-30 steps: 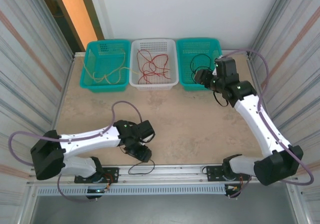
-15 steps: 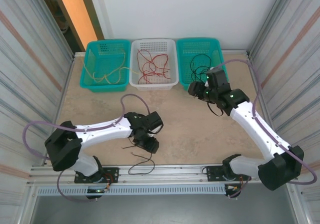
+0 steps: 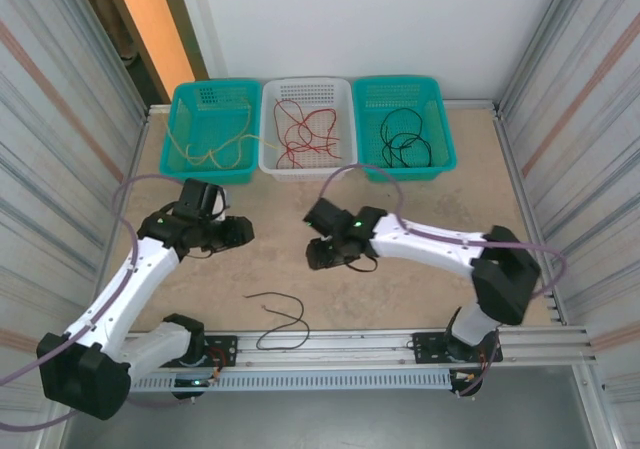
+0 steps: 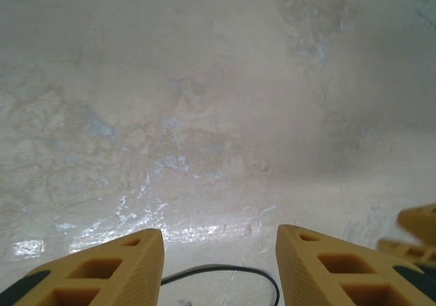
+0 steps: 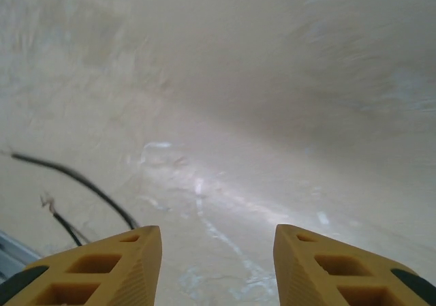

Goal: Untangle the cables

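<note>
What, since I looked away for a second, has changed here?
The right arm swung from the right teal basket to the table's middle. The left arm drew from the near edge leftward. The loose black cable stayed on the table. The red cable and yellow cable stayed put.

- Flat beige tabletop [image 3: 420, 304]: stone-patterned, smooth, with a low sheen and pale glare patches.
- Left teal perforated basket [image 3: 176, 129], white perforated basket [image 3: 267, 134], right teal perforated basket [image 3: 447, 139]: moulded plastic, semi-gloss.
- Thin black cable [image 3: 285, 314]: smooth dark sheath.
- Left gripper [image 4: 219, 268], right gripper [image 5: 218, 265]: mustard-yellow plastic fingers, matt, hollow-ribbed.
- White arm shells [image 3: 130, 279]: glossy plastic with black joints.
- Silver front rail [image 3: 340, 341]: brushed metal.
- Corrugated side walls [image 3: 60, 119]: ribbed, with a metallic sheen.
</note>
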Controlling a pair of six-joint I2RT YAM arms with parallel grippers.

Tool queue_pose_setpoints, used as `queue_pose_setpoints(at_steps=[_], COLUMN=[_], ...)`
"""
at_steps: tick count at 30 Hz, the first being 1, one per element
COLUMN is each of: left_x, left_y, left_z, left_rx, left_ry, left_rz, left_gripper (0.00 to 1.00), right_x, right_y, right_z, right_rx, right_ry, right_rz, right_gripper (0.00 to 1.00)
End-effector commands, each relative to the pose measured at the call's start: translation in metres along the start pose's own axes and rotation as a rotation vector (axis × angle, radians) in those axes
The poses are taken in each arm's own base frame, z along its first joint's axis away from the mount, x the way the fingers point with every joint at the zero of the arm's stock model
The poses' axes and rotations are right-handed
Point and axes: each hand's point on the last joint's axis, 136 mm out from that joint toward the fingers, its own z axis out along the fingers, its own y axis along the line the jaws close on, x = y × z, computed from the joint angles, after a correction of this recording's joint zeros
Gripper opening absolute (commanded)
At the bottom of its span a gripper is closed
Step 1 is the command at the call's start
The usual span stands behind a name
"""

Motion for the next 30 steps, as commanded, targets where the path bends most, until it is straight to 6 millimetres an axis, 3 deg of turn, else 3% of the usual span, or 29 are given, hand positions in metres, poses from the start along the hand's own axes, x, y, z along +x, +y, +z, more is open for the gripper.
queue_pose_setpoints(at_steps=[1,6,15,27,30], left_x=[-0.022,-0.023,-0.014,-0.016,-0.016], left_y=[-0.013,-0.013,-0.001,0.003,0.003], left_z=[-0.016,-0.014,-0.015,-0.021,-0.022], left_rx=[0.053,0.065,0.044,0.060,0.060], left_ry=[-0.075,-0.085,-0.090,-0.111,-0.114], left_rz=[0.023,0.019,0.025,0.004,0.008], left_gripper=[0.48,0.48,0.49,0.49,0.49], right_x=[0.030,0.046,0.070,0.073,0.072], right_y=[0.006,0.024,0.048,0.044,0.041], right_z=[0.008,0.030,0.045,0.074,0.077], right_rx=[0.056,0.060,0.051,0.121,0.133], right_ry=[0.167,0.262,0.370,0.434,0.435], right_rz=[-0.095,-0.130,-0.133,-0.102,-0.091], right_gripper=[0.43,0.36,0.34,0.30,0.19])
